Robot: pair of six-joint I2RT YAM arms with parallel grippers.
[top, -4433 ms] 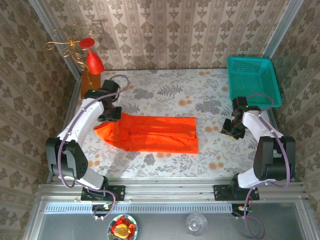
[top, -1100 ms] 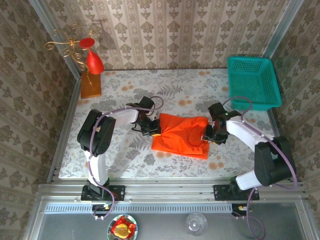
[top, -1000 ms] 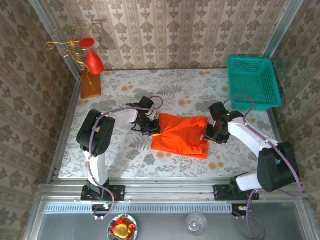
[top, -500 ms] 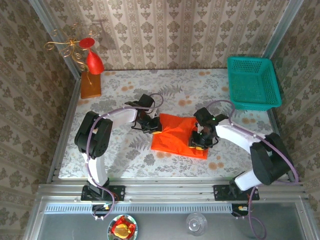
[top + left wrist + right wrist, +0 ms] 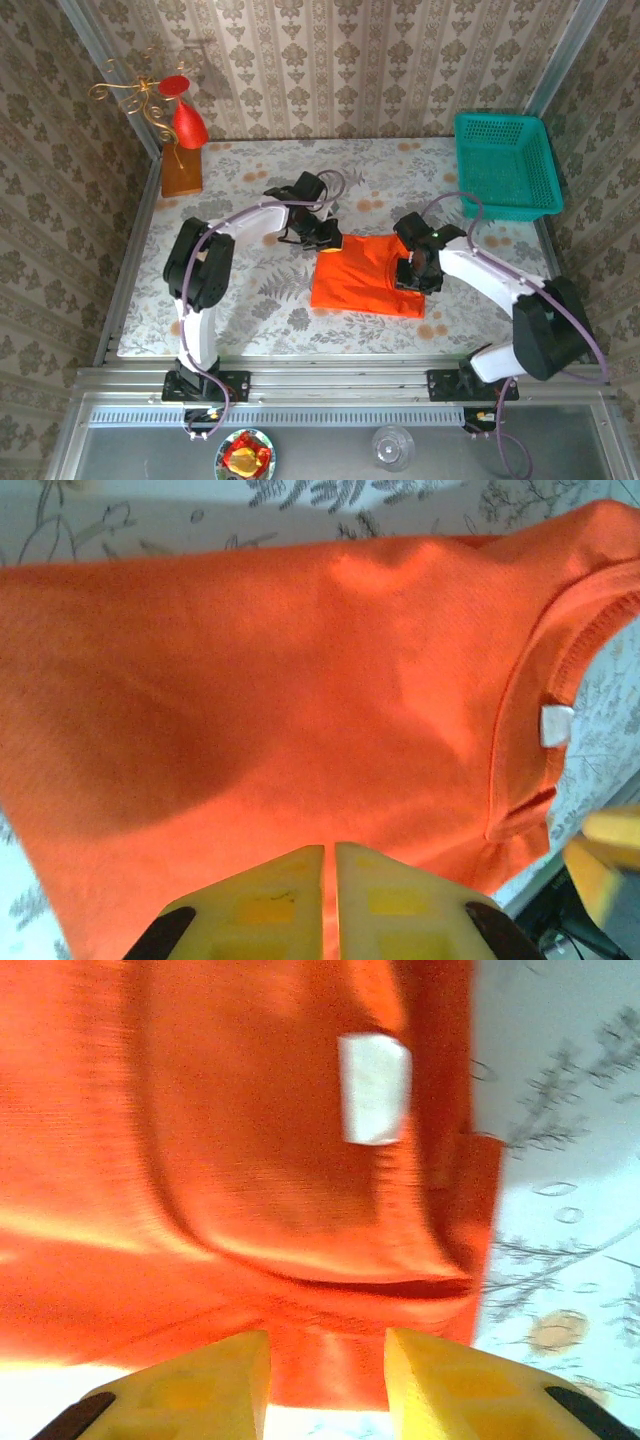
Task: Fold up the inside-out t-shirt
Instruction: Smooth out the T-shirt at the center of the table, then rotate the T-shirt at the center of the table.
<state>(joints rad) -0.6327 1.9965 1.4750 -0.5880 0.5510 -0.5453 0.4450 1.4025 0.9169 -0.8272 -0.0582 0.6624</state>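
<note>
The inside-out t-shirt (image 5: 365,276) lies folded into a rough orange-red square in the middle of the table. My left gripper (image 5: 326,236) sits at the shirt's far left corner. In the left wrist view it (image 5: 330,848) is shut, hovering over smooth fabric (image 5: 280,670), with the collar (image 5: 540,670) and white label (image 5: 556,725) to the right. My right gripper (image 5: 416,270) is over the shirt's right edge. Seen from the right wrist, it (image 5: 328,1338) is open, the shirt's fabric (image 5: 330,1360) lying flat between the fingers, the label (image 5: 374,1088) above.
A teal basket (image 5: 500,122) stands at the back right corner. A glossy red cone ornament with gold wire (image 5: 188,122) stands on a wooden block (image 5: 180,172) at the back left. Bare floral tabletop (image 5: 240,300) lies left of the shirt.
The long spread shirt now lies as a compact square. In the last second my left gripper moved up and right along the shirt's left edge. The right gripper swung in over the shirt, then eased back right.
</note>
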